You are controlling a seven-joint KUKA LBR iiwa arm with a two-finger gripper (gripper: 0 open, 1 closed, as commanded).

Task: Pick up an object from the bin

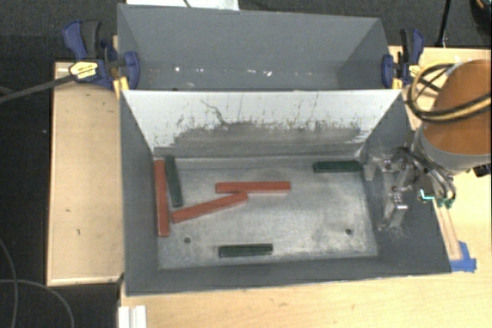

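Six bars (pixel 252 186) lie on the bin (pixel 323 220) floor beside the end effector (pixel 393 208) (wide or narrow: cannot tell).

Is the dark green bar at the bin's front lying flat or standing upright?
Lying flat: the dark green bar rests lengthwise on the bin floor, alone.
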